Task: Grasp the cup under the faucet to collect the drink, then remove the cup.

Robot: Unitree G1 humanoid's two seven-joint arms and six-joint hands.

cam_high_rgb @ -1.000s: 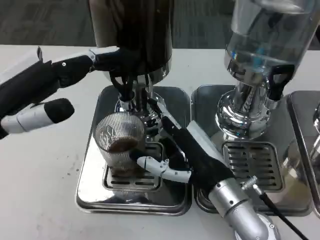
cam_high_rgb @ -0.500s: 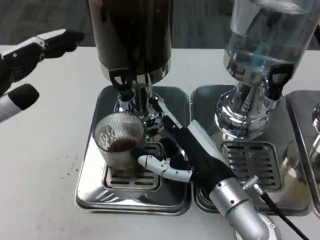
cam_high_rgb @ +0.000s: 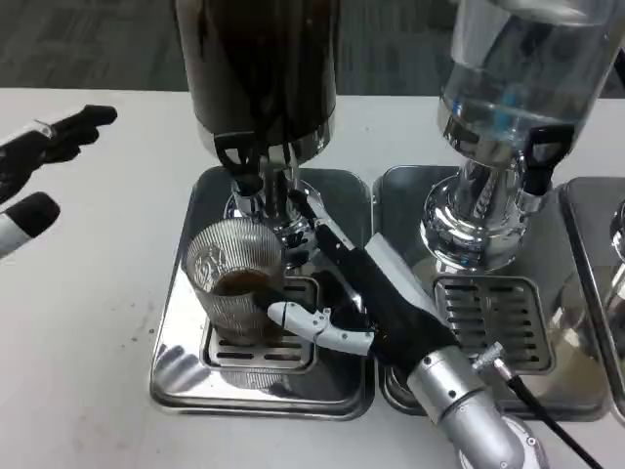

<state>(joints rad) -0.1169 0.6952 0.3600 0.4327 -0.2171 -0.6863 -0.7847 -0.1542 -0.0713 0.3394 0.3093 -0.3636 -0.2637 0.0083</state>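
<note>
A ribbed clear cup [cam_high_rgb: 234, 280] with dark drink in its bottom stands on the drip grate under the black faucet [cam_high_rgb: 244, 171] of the dark dispenser [cam_high_rgb: 259, 68]. My right hand [cam_high_rgb: 356, 293] stands open at the cup's right side, thumb across the front and fingers behind it, not yet holding the cup. At the picture's left edge my left hand [cam_high_rgb: 39, 166] hovers over the table with its fingers apart and nothing in it, well away from the dispenser.
The cup's steel drip tray [cam_high_rgb: 176, 376] lies before me. A second dispenser with clear liquid [cam_high_rgb: 508, 107] and its own tray [cam_high_rgb: 488, 322] stands to the right. A third tray's edge [cam_high_rgb: 601, 293] shows at far right. White table lies at left.
My left hand has drawn back from the dispenser's tap to the far left edge of the picture. The right hand stays open beside the cup, which holds a little more dark drink.
</note>
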